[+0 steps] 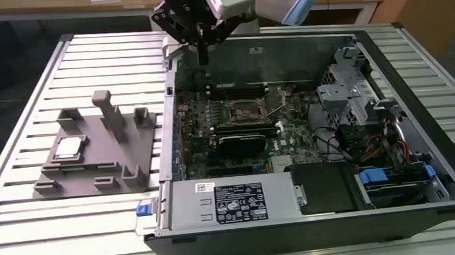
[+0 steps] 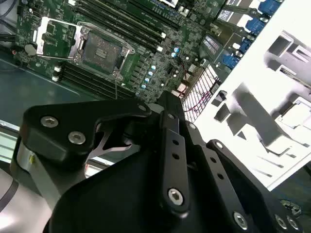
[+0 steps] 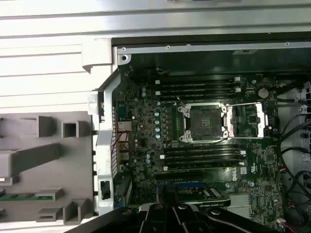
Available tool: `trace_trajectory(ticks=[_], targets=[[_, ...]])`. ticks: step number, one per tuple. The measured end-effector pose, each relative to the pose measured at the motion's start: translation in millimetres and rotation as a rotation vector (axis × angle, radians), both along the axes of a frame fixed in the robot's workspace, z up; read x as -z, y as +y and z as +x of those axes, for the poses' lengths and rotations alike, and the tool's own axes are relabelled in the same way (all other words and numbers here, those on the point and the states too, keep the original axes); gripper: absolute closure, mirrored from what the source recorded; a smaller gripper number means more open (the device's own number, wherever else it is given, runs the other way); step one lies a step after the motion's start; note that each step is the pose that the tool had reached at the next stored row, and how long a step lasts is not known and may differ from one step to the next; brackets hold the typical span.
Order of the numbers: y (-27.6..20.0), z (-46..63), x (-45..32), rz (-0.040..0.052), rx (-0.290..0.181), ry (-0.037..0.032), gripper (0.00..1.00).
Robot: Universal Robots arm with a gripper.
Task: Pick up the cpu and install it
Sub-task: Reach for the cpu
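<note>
1. One small flat square cpu [image 1: 67, 147] with a silver-grey metal top lay in a recess of the grey plastic fixture block [image 1: 108, 160]. This was on the slatted metal table [image 1: 30, 231], at the exterior view's left, beside the open black computer case [image 1: 295, 236].
2. The black gripper [image 1: 203, 58] hung over the case's far wall, well apart from the cpu, its fingers pressed together on nothing.
3. The black square motherboard socket [image 3: 204, 121] had its metal frame swung open.
4. A white printed label [image 1: 239, 201] sat on the grey power-supply box [image 1: 183, 207], its print too small to make out.
5. In the second wrist view the cpu [image 2: 295, 114] was washed out by glare, and the gripper's [image 2: 167, 99] linkages hid part of the board.
</note>
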State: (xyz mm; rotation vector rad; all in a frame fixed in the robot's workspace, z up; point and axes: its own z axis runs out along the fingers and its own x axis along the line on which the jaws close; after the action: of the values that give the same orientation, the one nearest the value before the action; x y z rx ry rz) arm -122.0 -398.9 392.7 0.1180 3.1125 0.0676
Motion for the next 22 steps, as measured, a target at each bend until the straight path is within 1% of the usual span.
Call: trace_trajectory(ticks=[13,18,22], targets=[[0.0,-0.4,0.3,0.0002,0.0,-0.0002,0.89],[0.0,-5.8,0.5,0.0002,0.0,0.0,0.89],[0.0,-13.6,1.0,0.0001,0.0,0.0,0.89]])
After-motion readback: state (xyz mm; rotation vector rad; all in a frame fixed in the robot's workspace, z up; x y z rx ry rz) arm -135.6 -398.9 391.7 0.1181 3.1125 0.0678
